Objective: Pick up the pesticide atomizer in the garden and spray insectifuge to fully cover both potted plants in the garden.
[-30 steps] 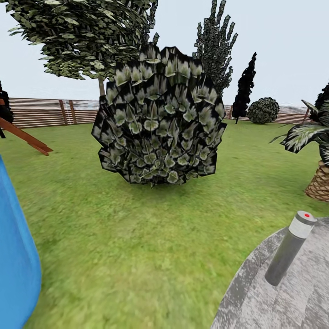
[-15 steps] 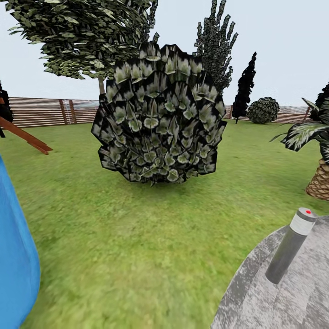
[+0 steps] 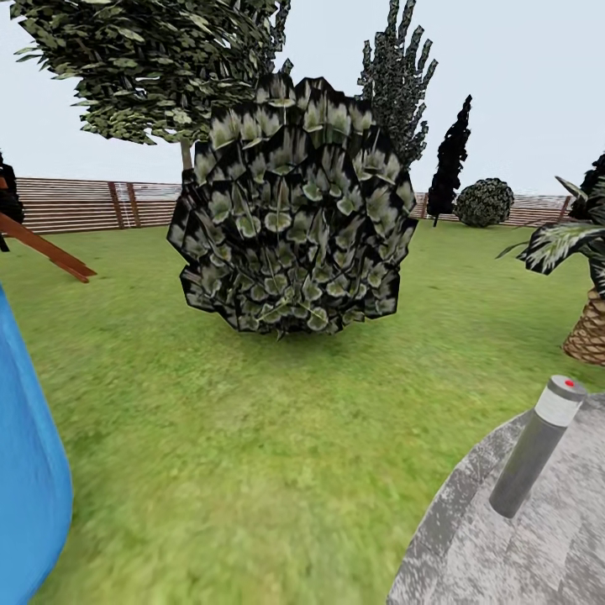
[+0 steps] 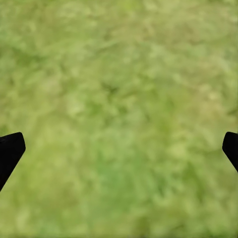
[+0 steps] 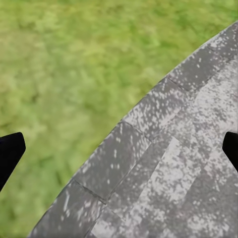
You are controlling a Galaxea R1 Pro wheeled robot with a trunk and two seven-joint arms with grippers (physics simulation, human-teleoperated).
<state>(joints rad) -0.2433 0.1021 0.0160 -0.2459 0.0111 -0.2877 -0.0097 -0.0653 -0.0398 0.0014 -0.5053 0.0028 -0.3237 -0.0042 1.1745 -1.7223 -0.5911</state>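
Observation:
I am on the garden's green lawn (image 3: 252, 437). The pesticide atomizer and both potted plants are out of view. In the left wrist view my left gripper (image 4: 119, 153) is open, its black fingertips (image 4: 10, 151) wide apart over bare grass. My right gripper (image 5: 119, 153) is open too, fingertips (image 5: 10, 148) far apart, hanging over the curved edge where the grey stone patio (image 5: 168, 168) meets the grass.
A large broad-leaved bush (image 3: 290, 210) stands straight ahead. A grey bollard lamp (image 3: 538, 449) with a red-dotted cap rises from the round patio (image 3: 470, 555) at the right. A blue object (image 3: 25, 487) sits close at the left, a palm-like plant (image 3: 588, 328) at far right, the slatted fence (image 3: 92, 204) behind.
The whole head view has shifted slightly: the bush looms a little larger and the bollard lamp sits a little higher, so the camera has moved. Nothing has been grasped.

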